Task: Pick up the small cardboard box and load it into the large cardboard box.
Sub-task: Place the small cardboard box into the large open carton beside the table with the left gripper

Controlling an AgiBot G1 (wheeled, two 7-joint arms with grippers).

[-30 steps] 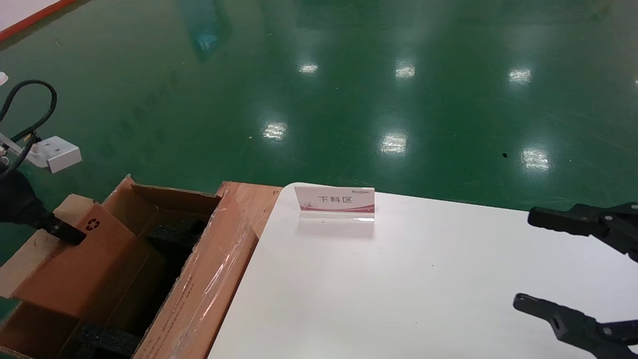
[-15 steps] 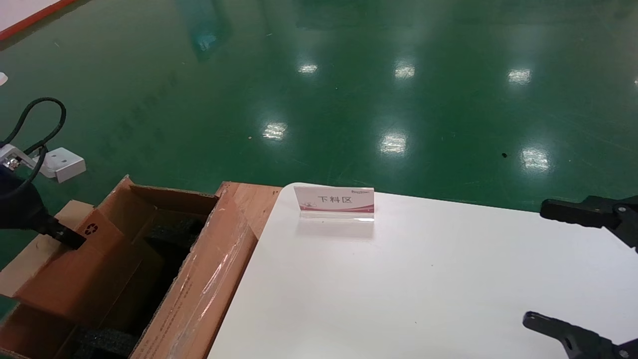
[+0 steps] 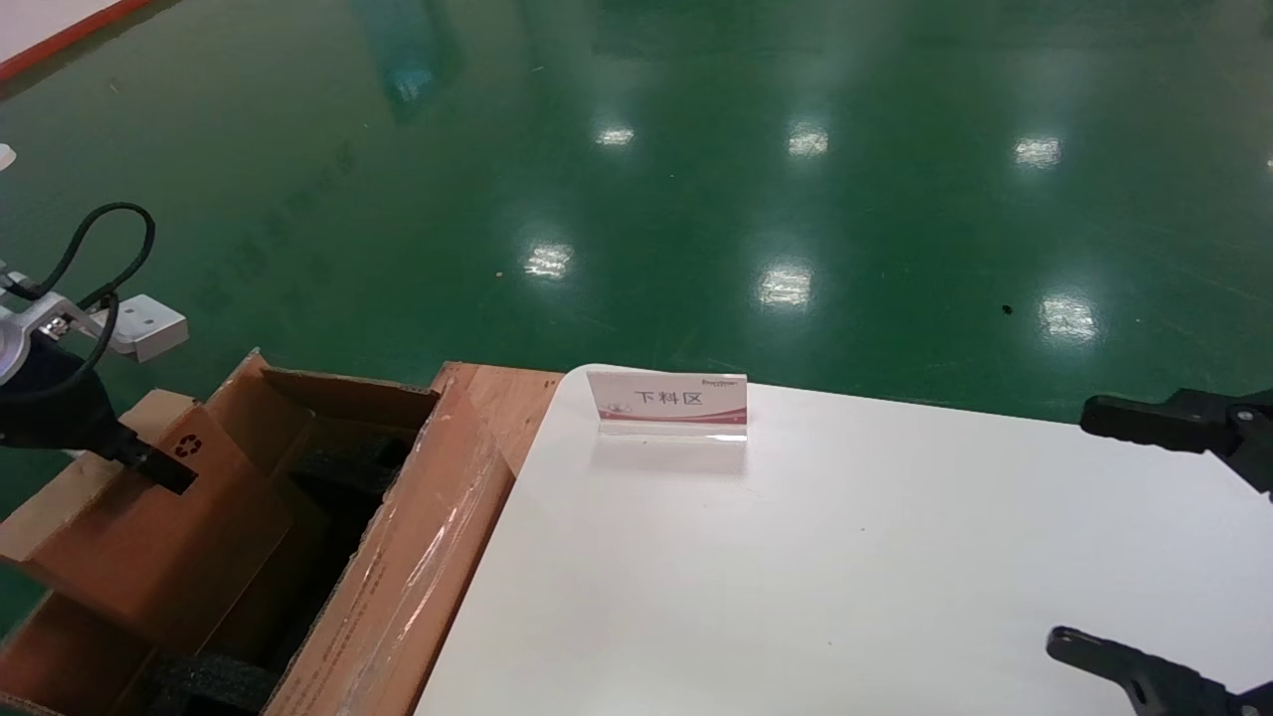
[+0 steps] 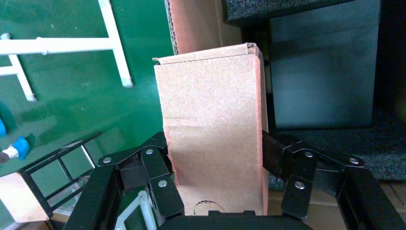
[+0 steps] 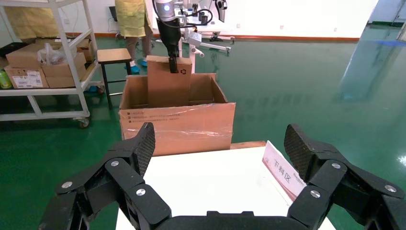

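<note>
My left gripper (image 3: pixel 149 462) is shut on the small cardboard box (image 3: pixel 159 537), which is reddish-brown with a black recycling symbol. The fingers clamp its two sides in the left wrist view (image 4: pixel 213 139). The box stands tilted, with its lower part inside the large cardboard box (image 3: pixel 418 557), a long brown carton with taped rim and black foam (image 3: pixel 214 681) inside. The right wrist view shows the small box (image 5: pixel 167 86) sticking up above the carton (image 5: pixel 177 127). My right gripper (image 3: pixel 1079 527) is open and empty over the table's right side.
The white table (image 3: pixel 796 577) carries a small acrylic sign (image 3: pixel 668 403) at its far edge. A wooden board (image 3: pixel 502 393) lies between carton and table. Beyond the carton stand a shelf rack (image 5: pixel 43 57) with boxes, a stool (image 5: pixel 114 56) and a person.
My left gripper has shifted slightly right with the small box, over the carton. My right gripper opened wider, then stayed still.
</note>
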